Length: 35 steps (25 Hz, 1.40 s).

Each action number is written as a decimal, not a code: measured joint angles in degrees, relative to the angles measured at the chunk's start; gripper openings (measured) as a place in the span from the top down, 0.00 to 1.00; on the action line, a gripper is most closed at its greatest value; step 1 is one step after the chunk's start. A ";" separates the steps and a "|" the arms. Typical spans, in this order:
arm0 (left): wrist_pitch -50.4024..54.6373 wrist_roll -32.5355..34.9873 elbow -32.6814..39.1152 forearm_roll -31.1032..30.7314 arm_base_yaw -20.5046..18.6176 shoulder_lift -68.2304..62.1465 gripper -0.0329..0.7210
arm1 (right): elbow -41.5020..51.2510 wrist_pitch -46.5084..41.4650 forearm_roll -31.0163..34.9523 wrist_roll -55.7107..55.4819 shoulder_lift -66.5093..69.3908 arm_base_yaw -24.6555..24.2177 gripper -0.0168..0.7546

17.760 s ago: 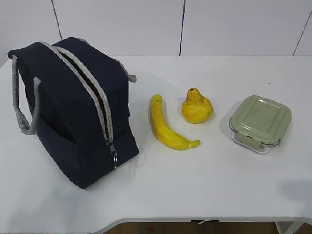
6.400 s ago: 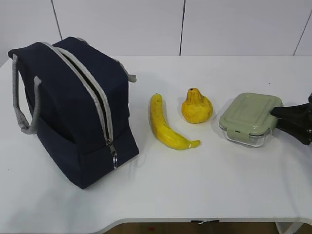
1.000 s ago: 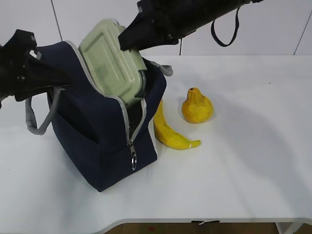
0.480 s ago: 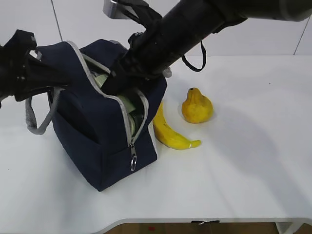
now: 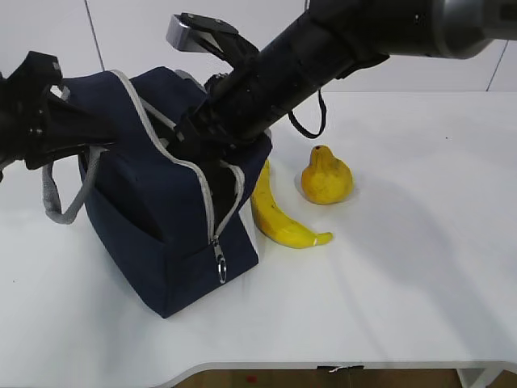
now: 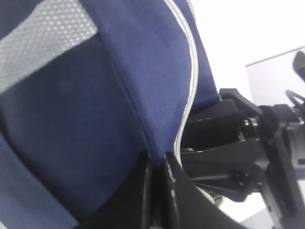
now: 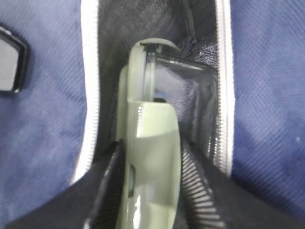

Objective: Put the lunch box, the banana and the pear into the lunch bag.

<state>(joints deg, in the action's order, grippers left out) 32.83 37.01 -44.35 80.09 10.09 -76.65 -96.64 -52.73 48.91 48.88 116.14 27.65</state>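
Observation:
The navy lunch bag [image 5: 153,218] stands on the left of the table with its zipper open. My left gripper [image 6: 157,164] is shut on the bag's fabric edge [image 6: 162,119] beside the grey zipper, holding the mouth apart. My right gripper [image 7: 148,157] reaches down into the opening, shut on the lunch box [image 7: 147,133], which stands on edge inside the bag with its sage-green lid clip between the fingers. In the exterior view the box is hidden by the right arm [image 5: 275,73]. The banana [image 5: 275,212] and the pear [image 5: 325,175] lie on the table right of the bag.
A grey webbing handle [image 5: 56,198] hangs off the bag's left side. The metal ring pull [image 5: 220,265] dangles at the bag's front end. The white table [image 5: 404,267] extends to the right and front of the fruit.
My right gripper is still down in the bag with the lunch box, which was already inside a second ago. The left gripper has not moved.

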 joint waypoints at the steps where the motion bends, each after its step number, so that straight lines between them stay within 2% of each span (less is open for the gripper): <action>1: 0.00 0.04 0.00 0.00 0.00 -0.08 0.95 | 0.00 0.19 0.00 0.24 0.14 0.00 0.66; 8: 0.00 0.13 0.00 0.00 0.00 -0.08 0.95 | 0.00 0.96 0.42 0.61 0.51 0.00 0.58; 20: 1.04 0.13 0.00 -0.20 0.00 -0.08 0.95 | -2.22 -0.40 1.33 2.36 0.51 0.00 0.58; 29: 0.56 0.26 0.00 -1.63 0.00 -0.08 0.95 | -15.51 -15.64 -10.42 2.53 0.51 0.00 0.58; 35: 0.14 0.26 0.00 -1.86 0.00 -0.08 0.96 | -20.92 -17.88 -21.02 -3.48 0.51 0.13 0.58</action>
<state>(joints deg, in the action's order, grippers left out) 32.97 37.27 -44.35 78.23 10.09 -76.74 -117.56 -70.61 27.89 45.40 116.64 27.79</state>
